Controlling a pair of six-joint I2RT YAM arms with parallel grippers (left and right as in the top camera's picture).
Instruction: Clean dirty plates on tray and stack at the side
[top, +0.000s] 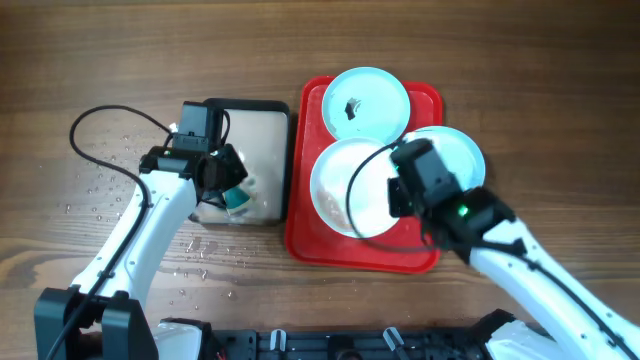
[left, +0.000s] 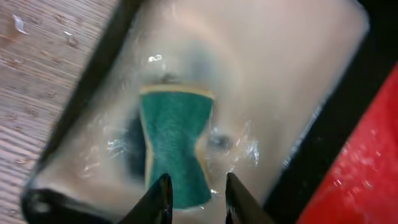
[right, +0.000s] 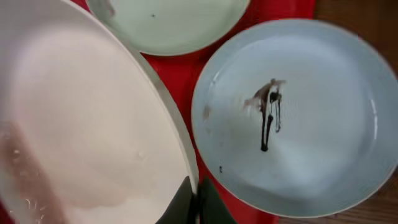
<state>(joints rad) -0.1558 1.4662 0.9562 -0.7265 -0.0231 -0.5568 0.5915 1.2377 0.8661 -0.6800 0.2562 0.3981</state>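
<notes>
The red tray holds three pale plates. My right gripper is shut on the rim of the front-left plate. In the right wrist view its fingers pinch that plate's edge, and the plate looks wet. The back plate has a dark smear at its centre, and a smeared plate shows in the right wrist view. The right plate is partly hidden by my right arm. My left gripper is open, its fingers either side of the near end of a green sponge.
The sponge lies in a black-rimmed tray with a beige inside, just left of the red tray. Water drops are scattered on the wooden table at the left. A third plate shows at the top of the right wrist view.
</notes>
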